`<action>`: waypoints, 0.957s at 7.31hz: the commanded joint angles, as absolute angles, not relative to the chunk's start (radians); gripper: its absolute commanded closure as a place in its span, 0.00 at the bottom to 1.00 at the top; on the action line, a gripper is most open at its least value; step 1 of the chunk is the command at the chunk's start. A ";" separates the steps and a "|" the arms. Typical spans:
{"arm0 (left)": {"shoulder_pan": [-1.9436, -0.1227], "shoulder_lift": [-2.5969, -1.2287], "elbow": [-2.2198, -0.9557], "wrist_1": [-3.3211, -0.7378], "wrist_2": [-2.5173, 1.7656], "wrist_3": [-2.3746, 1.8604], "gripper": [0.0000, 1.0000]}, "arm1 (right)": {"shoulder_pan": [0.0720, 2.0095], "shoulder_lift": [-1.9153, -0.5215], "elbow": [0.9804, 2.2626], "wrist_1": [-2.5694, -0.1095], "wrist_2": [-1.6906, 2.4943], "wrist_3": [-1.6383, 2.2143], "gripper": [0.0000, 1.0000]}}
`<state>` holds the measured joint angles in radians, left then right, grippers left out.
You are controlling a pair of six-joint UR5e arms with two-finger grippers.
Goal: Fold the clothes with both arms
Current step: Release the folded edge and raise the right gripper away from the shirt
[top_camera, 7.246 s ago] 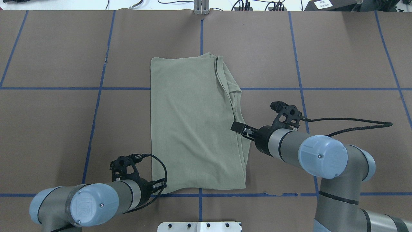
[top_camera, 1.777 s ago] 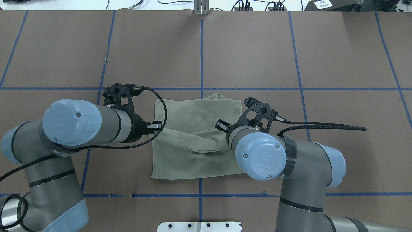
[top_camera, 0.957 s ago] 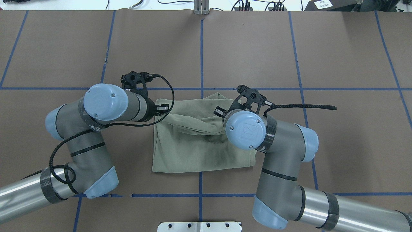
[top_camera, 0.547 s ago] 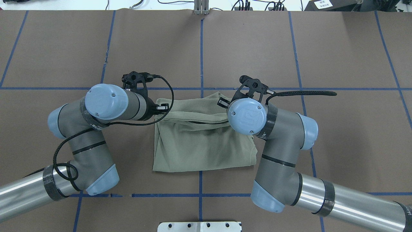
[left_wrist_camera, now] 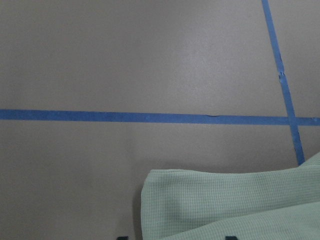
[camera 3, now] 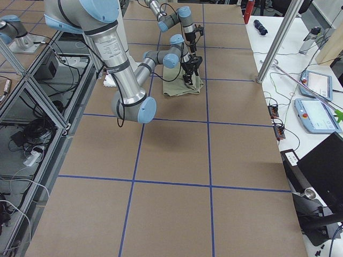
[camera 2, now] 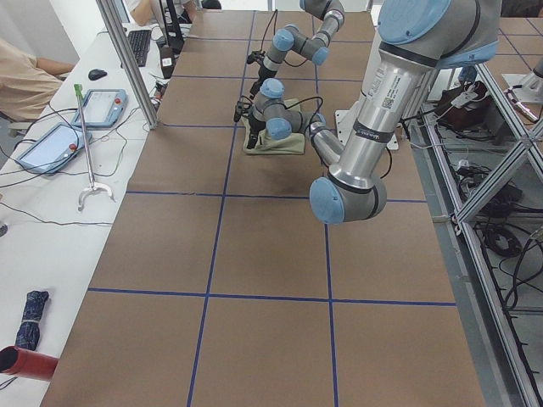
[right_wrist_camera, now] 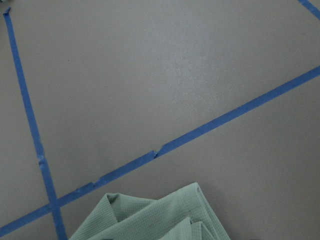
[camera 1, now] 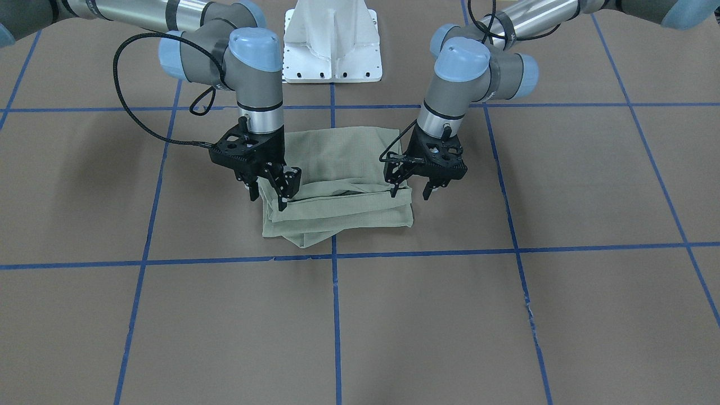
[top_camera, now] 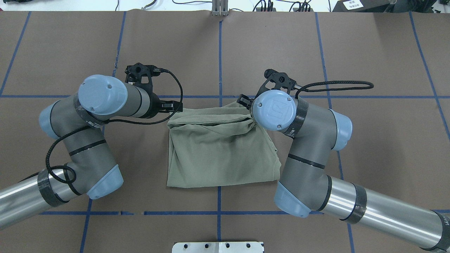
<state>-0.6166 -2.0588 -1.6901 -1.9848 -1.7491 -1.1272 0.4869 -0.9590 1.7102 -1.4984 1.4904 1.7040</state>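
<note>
The sage-green shirt [camera 1: 337, 163] lies folded on the brown table, its doubled-over layer ending in a rumpled edge [top_camera: 211, 121] on the side far from the robot. My left gripper [camera 1: 410, 192] hovers over that edge's corner with its fingers spread. The left wrist view shows the shirt [left_wrist_camera: 225, 205] below, with two fingertips wide apart at the bottom edge. My right gripper [camera 1: 269, 197] stands over the opposite corner, fingers apart, cloth showing between them. Only the shirt [right_wrist_camera: 155, 220] appears in the right wrist view, no fingers.
Blue tape lines [top_camera: 219, 52] grid the brown table cover. The white pedestal base [camera 1: 332, 45] sits at the robot's edge. A side bench holds tablets [camera 2: 51, 140], cables and a metal post [camera 2: 127, 59]; a person [camera 2: 21, 80] sits there.
Both arms have carried the folded-over layer farther from the robot, toward the shirt's far edge. The grippers now sit farther out, with fingers apart over the corners.
</note>
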 commanded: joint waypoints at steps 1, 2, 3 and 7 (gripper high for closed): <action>-0.647 -2.051 -1.698 -1.987 -1.778 -1.065 0.00 | 0.399 -0.927 1.715 -1.500 1.479 1.704 0.03; -0.646 -2.051 -1.698 -1.988 -1.778 -1.066 0.00 | 0.347 -0.931 1.712 -1.502 1.439 1.698 0.05; -0.646 -2.049 -1.698 -1.988 -1.779 -1.066 0.00 | 0.316 -0.942 1.697 -1.505 1.419 1.621 0.07; -0.646 -2.030 -1.729 -1.988 -1.779 -1.071 0.00 | 0.362 -0.885 1.570 -1.499 1.410 1.494 0.09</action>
<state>-0.6466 -2.0411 -1.7140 -1.9880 -1.7792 -1.0698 0.3391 -0.9102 1.6188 -1.4993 1.4106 1.5023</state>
